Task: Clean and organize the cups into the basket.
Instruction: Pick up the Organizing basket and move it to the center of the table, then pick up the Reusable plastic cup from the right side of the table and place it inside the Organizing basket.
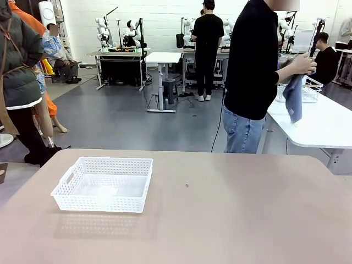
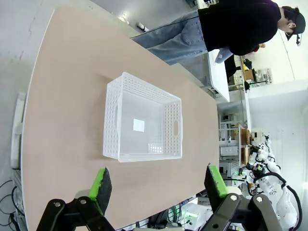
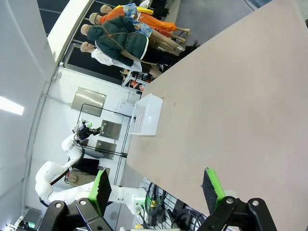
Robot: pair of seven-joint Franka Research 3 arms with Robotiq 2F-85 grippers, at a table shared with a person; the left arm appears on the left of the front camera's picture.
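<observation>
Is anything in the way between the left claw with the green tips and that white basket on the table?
Nothing visible is in the way. The left gripper hangs open above the table, and only bare surface lies between it and the basket.

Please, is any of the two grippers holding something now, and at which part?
Nothing is held. The left gripper stands open above the table, short of the basket; the right gripper stands open too.

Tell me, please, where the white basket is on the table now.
In the front view the basket stands on the left half of the table; the left wrist view shows it just beyond the open left gripper.
</observation>
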